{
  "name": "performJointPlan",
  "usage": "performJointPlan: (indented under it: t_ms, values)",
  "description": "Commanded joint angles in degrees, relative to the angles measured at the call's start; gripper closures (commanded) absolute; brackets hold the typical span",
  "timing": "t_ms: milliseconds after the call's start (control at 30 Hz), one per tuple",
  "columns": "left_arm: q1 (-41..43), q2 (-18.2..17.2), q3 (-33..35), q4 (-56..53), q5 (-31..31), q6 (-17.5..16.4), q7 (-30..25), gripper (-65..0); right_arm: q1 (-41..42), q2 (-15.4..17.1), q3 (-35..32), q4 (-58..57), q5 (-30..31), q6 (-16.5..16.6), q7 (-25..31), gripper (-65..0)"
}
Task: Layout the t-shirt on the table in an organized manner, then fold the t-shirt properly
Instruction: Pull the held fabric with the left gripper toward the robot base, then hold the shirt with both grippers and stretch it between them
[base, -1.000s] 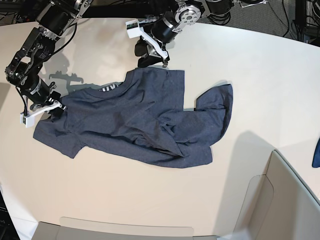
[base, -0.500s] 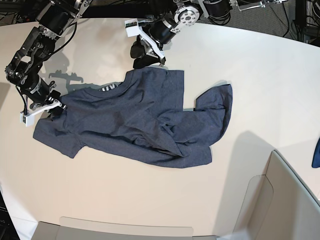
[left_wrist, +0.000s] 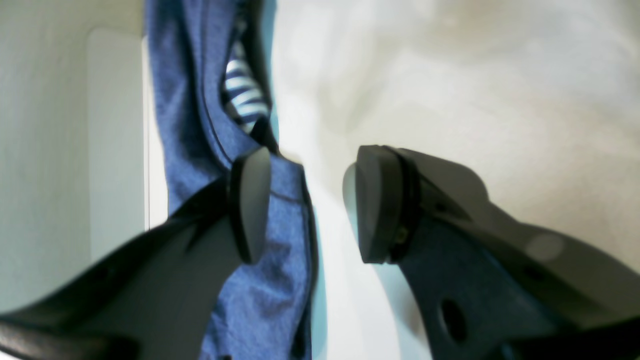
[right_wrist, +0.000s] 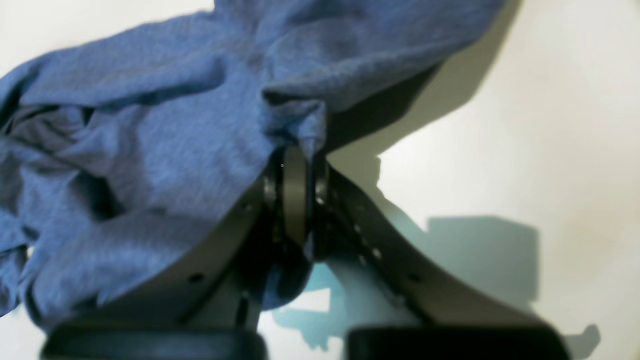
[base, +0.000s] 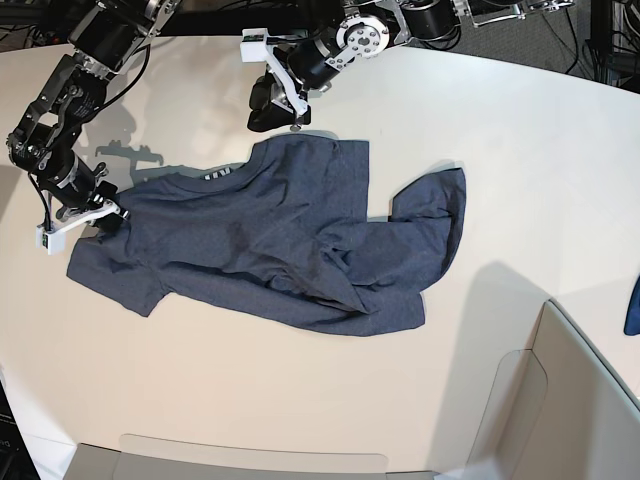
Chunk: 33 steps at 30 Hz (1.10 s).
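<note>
The dark navy-grey t-shirt (base: 270, 240) lies rumpled on the off-white table (base: 480, 150), one sleeve out to the left and the hem bunched at the right. Pale stripes peek out near its collar. My right gripper (base: 108, 216) is shut on the shirt's left shoulder edge; in the right wrist view the cloth (right_wrist: 150, 150) is pinched between its closed fingertips (right_wrist: 297, 150). My left gripper (base: 280, 118) hovers open over bare table just beyond the shirt's top edge. In the left wrist view its fingers (left_wrist: 310, 205) hold nothing, with the shirt (left_wrist: 190, 125) beside the left finger.
Grey-beige box walls stand at the lower right (base: 570, 400) and along the front edge (base: 250, 465). A small brighter blue cloth scrap (base: 633, 305) shows at the right edge. Cables and arm bases crowd the back of the table (base: 450, 15).
My left gripper has moved slightly down and to the left, away from the shirt's top edge, staying open. My right gripper has kept its grip and barely shifted.
</note>
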Motion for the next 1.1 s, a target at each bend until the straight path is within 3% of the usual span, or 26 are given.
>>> performJointPlan:
  t_ms: [0,100,467,867,1067]
  values:
    - [-0.08,6.12,-0.21,-0.31,-5.34,-6.04,11.94,-28.0,0.80,1.08,0.10,0.96,1.11,0.45,1.05,0.0]
    - [0.01,5.94,-0.12,2.32,-5.34,-10.88,14.66,-28.0,0.80,2.14,0.10,0.87,1.11,0.45,1.05,0.0]
    - [0.10,4.97,-0.12,3.12,-5.34,-10.70,15.54,-28.0,1.24,2.58,0.10,-3.09,1.11,0.45,1.05,0.0]
    - [-0.34,4.97,-5.22,-1.63,-5.17,-10.53,15.28,-28.0,1.86,2.58,0.18,-3.97,1.55,0.45,1.05,0.0]
    - [-0.43,4.97,-4.78,-5.76,-5.17,-7.01,14.93,-28.0,2.03,2.58,-2.01,3.33,1.55,0.45,0.88,0.0]
